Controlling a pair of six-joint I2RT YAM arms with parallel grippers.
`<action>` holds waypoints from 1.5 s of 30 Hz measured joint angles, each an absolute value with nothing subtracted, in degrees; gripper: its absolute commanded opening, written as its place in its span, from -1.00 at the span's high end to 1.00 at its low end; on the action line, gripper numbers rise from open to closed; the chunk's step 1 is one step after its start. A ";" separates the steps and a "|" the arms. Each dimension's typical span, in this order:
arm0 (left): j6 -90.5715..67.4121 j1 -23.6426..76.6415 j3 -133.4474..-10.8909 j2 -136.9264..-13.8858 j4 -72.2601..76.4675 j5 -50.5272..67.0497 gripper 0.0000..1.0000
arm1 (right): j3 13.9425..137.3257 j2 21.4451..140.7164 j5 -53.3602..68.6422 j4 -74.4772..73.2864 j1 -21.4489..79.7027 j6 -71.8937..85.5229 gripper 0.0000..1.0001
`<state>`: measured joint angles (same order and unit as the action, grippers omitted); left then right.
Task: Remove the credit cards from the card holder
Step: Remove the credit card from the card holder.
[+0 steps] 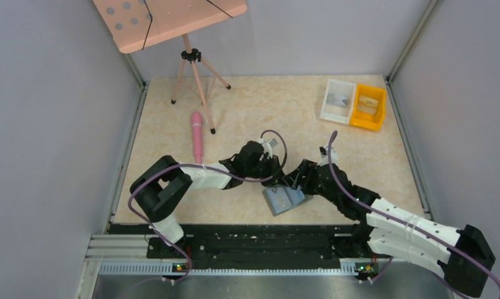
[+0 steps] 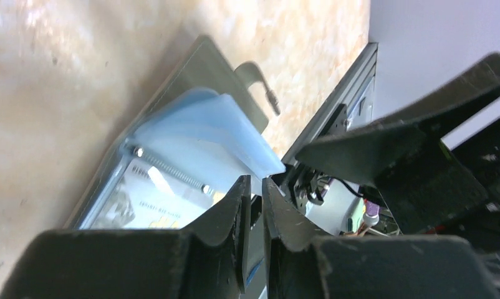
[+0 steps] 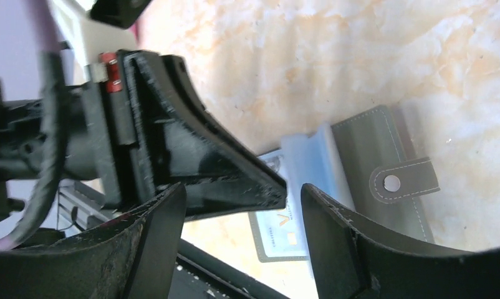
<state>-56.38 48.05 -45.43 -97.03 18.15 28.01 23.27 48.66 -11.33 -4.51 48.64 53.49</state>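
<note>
Table (image 1: 247, 112): beige marbled top. The two arms meet over its near centre.

Right gripper (image 3: 242, 190): jaws spread wide and holding nothing. They straddle the open card holder, with one finger of the other gripper in the gap between them.

Left gripper (image 2: 255, 182): jaws nearly together, with only a narrow slit between the tips, which sit at a corner of the holder's pale blue leaves. Whether anything is pinched in the slit cannot be told.

Card holder (image 1: 285, 199): lies flat on the table close to the near edge, about midway between the arm bases and directly under both grippers. It is opened like a book with the inside facing up. The outer cover is dark grey with light stitching, and the inner leaves are pale blue-grey and translucent. In the top view the long axis of the opened spread runs roughly left to right, with the right end skewed slightly toward the far side.

Card (image 3: 275, 240): pale with a gold mark. It lies inside the left half of the holder, within the cover's edges.

Closure strap (image 3: 403, 177): dark grey. It projects from the cover's outer edge, pointing away from the leaves.

Snap stud (image 3: 391, 182): silver, set on the strap
</note>
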 measured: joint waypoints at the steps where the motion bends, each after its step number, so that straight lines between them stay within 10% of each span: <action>1: -56.29 48.05 -46.26 -97.47 18.39 27.92 0.65 | 23.62 47.29 -11.51 -5.32 48.64 52.86 -0.31; 13: -55.79 48.07 -49.87 -104.88 19.29 27.11 0.65 | 22.61 39.79 -8.82 -8.54 48.64 48.90 0.28; 45: -49.87 44.99 -48.31 -85.41 1.04 15.16 0.44 | 13.13 53.41 -4.60 2.13 48.56 52.16 0.28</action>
